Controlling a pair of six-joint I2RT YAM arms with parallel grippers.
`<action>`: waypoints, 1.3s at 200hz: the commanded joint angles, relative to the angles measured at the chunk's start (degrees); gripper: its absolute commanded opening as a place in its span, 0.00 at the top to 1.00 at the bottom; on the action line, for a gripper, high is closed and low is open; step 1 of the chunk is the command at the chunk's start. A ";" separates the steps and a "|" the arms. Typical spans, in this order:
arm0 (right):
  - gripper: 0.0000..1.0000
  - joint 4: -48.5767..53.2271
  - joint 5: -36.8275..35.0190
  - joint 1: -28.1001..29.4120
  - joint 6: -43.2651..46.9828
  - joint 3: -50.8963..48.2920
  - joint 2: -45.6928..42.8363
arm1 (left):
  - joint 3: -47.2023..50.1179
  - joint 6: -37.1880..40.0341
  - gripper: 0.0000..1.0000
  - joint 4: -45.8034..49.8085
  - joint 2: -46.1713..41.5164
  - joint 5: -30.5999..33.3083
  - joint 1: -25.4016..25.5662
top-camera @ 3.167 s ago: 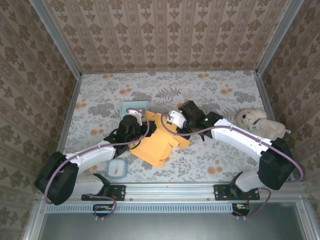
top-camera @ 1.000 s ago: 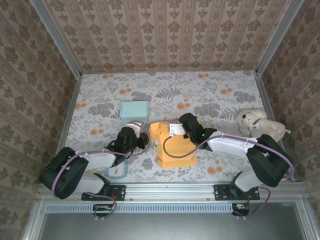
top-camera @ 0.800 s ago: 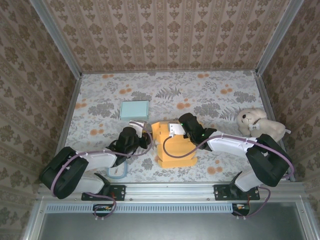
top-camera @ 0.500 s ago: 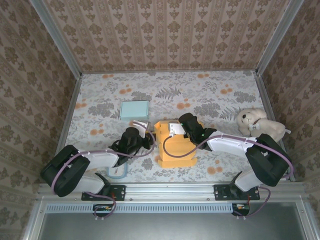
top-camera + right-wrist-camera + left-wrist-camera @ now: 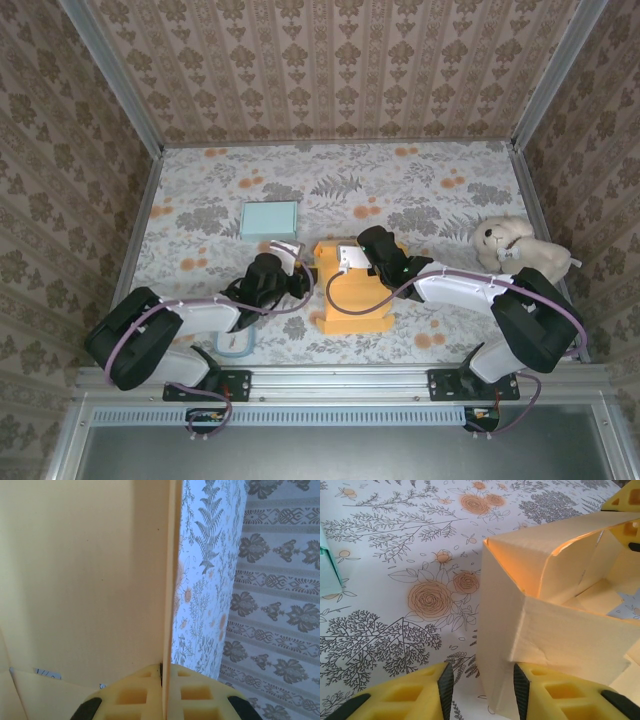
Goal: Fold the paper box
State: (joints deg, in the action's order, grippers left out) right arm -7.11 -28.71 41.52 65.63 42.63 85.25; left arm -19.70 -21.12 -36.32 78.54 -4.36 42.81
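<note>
The orange paper box (image 5: 352, 298) stands half-formed at the table's near middle. My left gripper (image 5: 300, 278) is at its left side. In the left wrist view the jaws of my left gripper (image 5: 480, 692) stand open around the box's (image 5: 560, 630) near corner edge; the right fingertip (image 5: 555, 697) sits against the wall, the left one (image 5: 410, 697) is clear of it. My right gripper (image 5: 347, 262) reaches in from the right at the box's far end. The right wrist view shows my right gripper (image 5: 165, 680) shut on a thin upright wall of the box (image 5: 85, 580).
A light-blue closed box (image 5: 270, 218) lies behind the left gripper, its edge (image 5: 326, 567) at the left of the wrist view. A plush toy (image 5: 520, 245) sits at the right wall. A small clear tray (image 5: 235, 342) lies by the left arm's base.
My left gripper has slid right, up to the box's left corner, and its jaws have widened. The right gripper keeps its hold on the wall, and the box has gone from a flat spread to half-formed.
</note>
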 commanded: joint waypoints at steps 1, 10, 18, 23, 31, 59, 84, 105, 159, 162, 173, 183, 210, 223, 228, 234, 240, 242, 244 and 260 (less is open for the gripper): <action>1.00 1.67 0.37 0.41 -0.68 -0.36 0.61 | 1.78 0.90 0.54 -1.86 -1.01 -9.17 -4.95; 1.00 1.50 0.41 0.41 -0.67 -0.41 0.75 | 2.41 0.15 0.54 -2.29 -1.52 -12.16 -7.50; 1.00 1.40 0.39 0.37 -0.59 -0.44 0.85 | 2.93 -0.46 0.53 -2.65 -1.95 -13.89 -9.23; 1.00 1.36 0.41 0.41 -0.59 -0.44 0.93 | 3.28 -0.51 0.52 -2.93 -2.20 -14.93 -9.90; 1.00 1.40 0.40 0.34 -0.59 -0.52 0.93 | 3.82 -0.45 0.50 -3.97 -2.57 -16.64 -10.51; 1.00 1.47 0.62 0.35 -0.67 -0.58 0.62 | 5.85 2.27 0.42 -7.30 -3.05 -21.58 -10.70; 1.00 1.73 0.80 0.41 -0.80 -0.53 0.64 | 6.67 4.27 0.37 -9.06 -2.43 -22.66 -10.98; 1.00 2.08 0.94 0.40 -0.86 -0.45 0.79 | 6.53 4.01 0.35 -9.57 -1.71 -22.04 -11.33; 1.00 2.61 1.02 0.40 -1.04 -0.26 1.02 | 5.38 3.28 0.35 -11.82 3.00 -21.70 -11.44; 1.00 2.71 1.02 0.37 -1.03 -0.25 1.03 | 5.44 3.25 0.35 -12.07 3.17 -21.58 -11.51; 1.00 2.80 0.94 0.41 -1.08 -0.22 0.93 | 5.96 3.04 0.35 -12.66 3.24 -20.76 -11.90; 1.00 2.97 0.93 0.33 -1.16 -0.14 0.83 | 6.70 2.93 0.35 -13.31 2.99 -20.34 -12.66; 1.00 3.22 1.02 0.40 -1.27 0.07 1.13 | 8.79 2.47 0.35 -15.42 1.96 -22.11 -14.97; 1.00 3.37 1.02 0.39 -1.20 0.17 1.31 | 10.04 1.76 0.35 -17.44 1.45 -23.32 -15.38; 1.00 3.50 1.02 0.36 -1.22 0.23 1.46 | 10.48 1.58 0.35 -18.11 1.08 -23.51 -15.38; 1.00 3.58 0.94 0.34 -1.28 0.26 1.57 | 10.75 1.44 0.35 -18.46 0.68 -23.59 -15.34; 1.00 3.63 0.88 0.40 -1.27 0.32 1.62 | 10.99 1.43 0.35 -18.39 0.18 -23.39 -15.34; 1.00 3.67 0.86 0.41 -1.28 0.34 1.62 | 11.02 1.37 0.35 -18.27 0.09 -23.25 -15.35; 1.00 3.64 0.83 0.38 -1.29 0.35 1.59 | 11.01 1.35 0.35 -18.14 -0.06 -23.13 -15.33; 1.00 3.87 0.83 0.39 -1.33 0.35 1.67 | 10.92 1.79 0.35 -16.95 -0.71 -22.07 -15.43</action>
State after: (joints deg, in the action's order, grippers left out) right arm -7.11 -28.32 41.54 65.14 42.68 85.69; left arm -9.17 -18.83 -51.05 79.61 -25.78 27.70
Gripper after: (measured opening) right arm 0.067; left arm 0.651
